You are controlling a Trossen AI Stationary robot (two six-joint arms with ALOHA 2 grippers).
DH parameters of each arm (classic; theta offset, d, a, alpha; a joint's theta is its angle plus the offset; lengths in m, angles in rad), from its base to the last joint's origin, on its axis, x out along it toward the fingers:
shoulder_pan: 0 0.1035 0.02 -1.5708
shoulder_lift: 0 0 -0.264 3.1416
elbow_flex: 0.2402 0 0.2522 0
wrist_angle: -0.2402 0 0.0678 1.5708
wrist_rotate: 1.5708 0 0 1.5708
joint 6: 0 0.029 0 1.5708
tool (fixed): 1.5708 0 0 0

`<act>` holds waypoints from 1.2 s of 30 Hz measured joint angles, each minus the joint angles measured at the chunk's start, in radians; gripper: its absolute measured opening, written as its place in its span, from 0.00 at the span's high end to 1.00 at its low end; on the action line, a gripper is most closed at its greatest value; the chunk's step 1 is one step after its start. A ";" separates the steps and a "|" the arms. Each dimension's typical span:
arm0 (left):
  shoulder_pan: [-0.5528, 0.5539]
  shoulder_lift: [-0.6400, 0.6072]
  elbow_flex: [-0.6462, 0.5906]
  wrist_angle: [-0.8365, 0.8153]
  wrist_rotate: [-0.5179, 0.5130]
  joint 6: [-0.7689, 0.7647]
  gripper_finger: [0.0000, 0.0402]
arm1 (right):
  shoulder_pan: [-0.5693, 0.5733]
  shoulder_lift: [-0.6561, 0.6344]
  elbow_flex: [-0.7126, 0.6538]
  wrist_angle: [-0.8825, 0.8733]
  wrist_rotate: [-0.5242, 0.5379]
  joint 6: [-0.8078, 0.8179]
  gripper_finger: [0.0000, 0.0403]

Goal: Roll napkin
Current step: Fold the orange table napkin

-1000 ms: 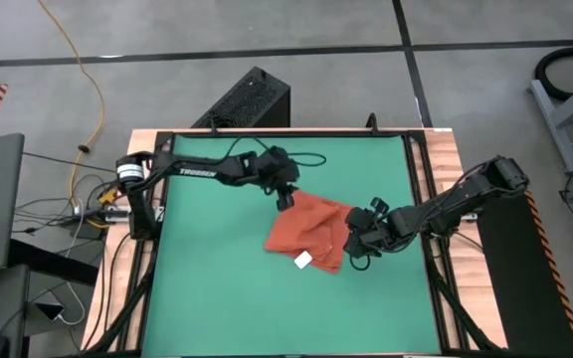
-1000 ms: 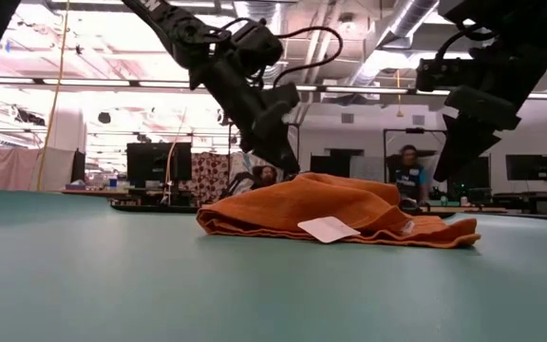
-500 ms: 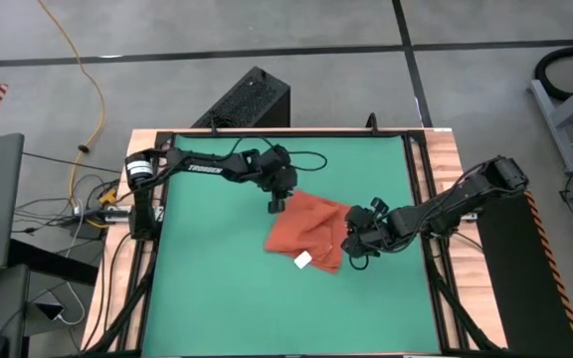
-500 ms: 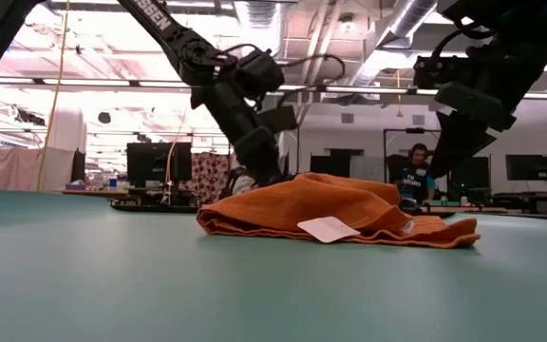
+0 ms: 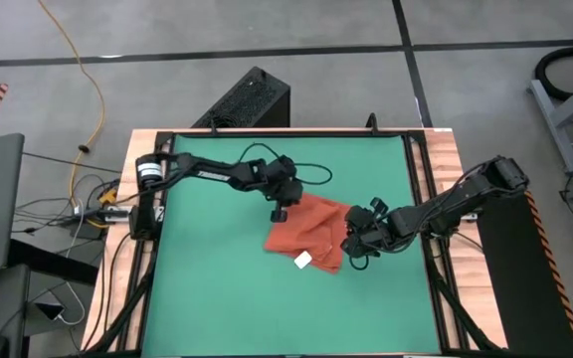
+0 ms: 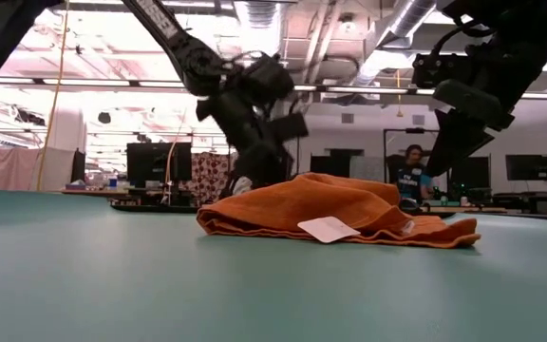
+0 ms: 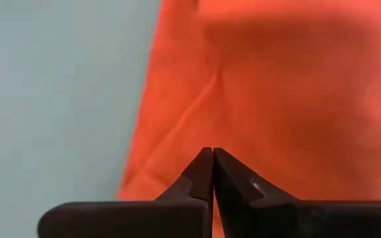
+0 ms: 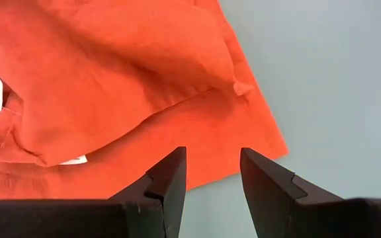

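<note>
Napkin lies crumpled mid-counter, orange-red, loosely folded over itself, white tag at its near edge. Left hand sits at the napkin's far-left corner, fingers pressed together; can't tell if any cloth is pinched between them. Right hand hovers over the napkin's right edge, fingers apart, nothing held. Person seated in the room behind.

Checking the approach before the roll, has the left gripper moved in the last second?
Yes. In the high view the left gripper has moved toward the table's near edge along the napkin's left edge, and its jaws have closed.
</note>
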 joint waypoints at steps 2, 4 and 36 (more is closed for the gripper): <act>0.000 0.020 0.000 0.001 -0.019 -0.007 1.00 | 0.000 0.000 0.000 0.003 0.000 0.000 0.59; 0.004 0.026 0.000 -0.023 -0.066 -0.025 1.00 | 0.001 0.000 0.000 0.004 -0.001 0.000 0.59; -0.205 -0.359 -0.640 0.390 -0.174 -1.227 1.00 | 0.264 0.172 0.000 0.450 0.167 0.133 0.59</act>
